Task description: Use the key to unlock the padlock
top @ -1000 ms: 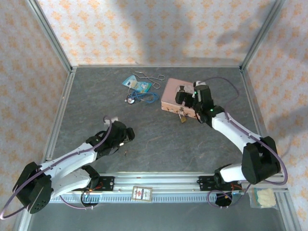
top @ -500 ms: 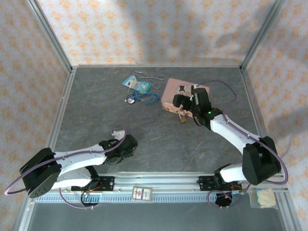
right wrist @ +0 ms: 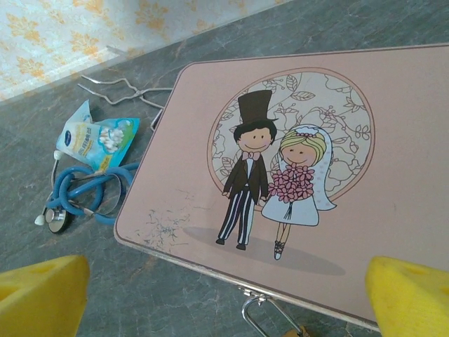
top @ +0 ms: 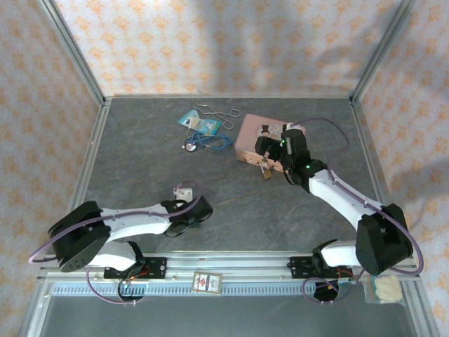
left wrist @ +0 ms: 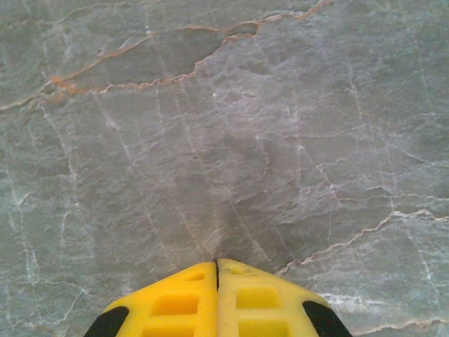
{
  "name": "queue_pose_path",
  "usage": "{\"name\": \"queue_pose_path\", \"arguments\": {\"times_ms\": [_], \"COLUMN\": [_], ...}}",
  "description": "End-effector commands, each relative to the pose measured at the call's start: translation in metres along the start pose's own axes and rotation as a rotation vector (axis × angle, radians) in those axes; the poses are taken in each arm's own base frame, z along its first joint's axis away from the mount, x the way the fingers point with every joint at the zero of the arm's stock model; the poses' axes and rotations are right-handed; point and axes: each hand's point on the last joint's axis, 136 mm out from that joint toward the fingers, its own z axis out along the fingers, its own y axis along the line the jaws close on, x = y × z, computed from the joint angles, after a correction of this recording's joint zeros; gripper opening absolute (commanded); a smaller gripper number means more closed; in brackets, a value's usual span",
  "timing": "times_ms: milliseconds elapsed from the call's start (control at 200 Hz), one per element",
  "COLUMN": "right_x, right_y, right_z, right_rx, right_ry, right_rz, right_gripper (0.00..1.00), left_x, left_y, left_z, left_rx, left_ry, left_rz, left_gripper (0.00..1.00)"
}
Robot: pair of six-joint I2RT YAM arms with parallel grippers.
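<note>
Grey veined stone covered the table (top: 140,161). Low on its left side the left gripper (top: 199,210) lay almost on the stone, its yellow fingers (left wrist: 175,309) pressed flat together. I saw no key between them, so I cannot say if it had picked one up. Further back lay a blue stethoscope (top: 205,142) and a small packet (top: 199,123). To the right, the padlock (top: 266,169) hung at the near edge of the pink tin box (top: 245,137), with its thin shackle (right wrist: 261,314) through the clasp. The right gripper (top: 271,145) hovered above the lid, jaws wide and holding nothing. In my judgement the task was near its start: the key was not yet in the lock and nothing was unlocked.
</note>
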Motion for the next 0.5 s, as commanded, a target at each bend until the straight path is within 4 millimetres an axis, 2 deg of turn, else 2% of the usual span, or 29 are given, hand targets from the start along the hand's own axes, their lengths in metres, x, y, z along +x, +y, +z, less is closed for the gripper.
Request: {"name": "queue_pose_path", "arguments": {"times_ms": [0, 110, 220, 295, 495], "right_x": [-0.005, -0.002, 0.003, 0.007, 0.011], "right_y": [-0.003, -0.005, -0.006, -0.008, -0.004], "right_z": [-0.010, -0.014, -0.017, -0.018, -0.017], "right_rx": [0.019, 0.021, 0.010, 0.008, -0.026], "right_ry": [-0.024, -0.020, -0.009, -0.003, -0.002], "right_rz": [-0.021, -0.032, -0.036, -0.034, -0.021], "right_gripper": [1.00, 1.00, 1.00, 1.00, 1.00], "left_x": [-0.039, -0.049, -0.056, -0.057, -0.049], "left_y": [-0.117, -0.147, -0.154, -0.144, -0.097], "left_z": [-0.014, -0.020, -0.024, -0.025, -0.033], "left_rx": [0.373, 0.418, 0.423, 0.375, 0.252], "left_ry": [-0.080, -0.079, -0.089, -0.095, -0.084], "left_rz": [-0.027, 0.022, 0.043, 0.066, 0.100], "left_gripper": [0.00, 0.00, 0.00, 0.00, 0.00]}}
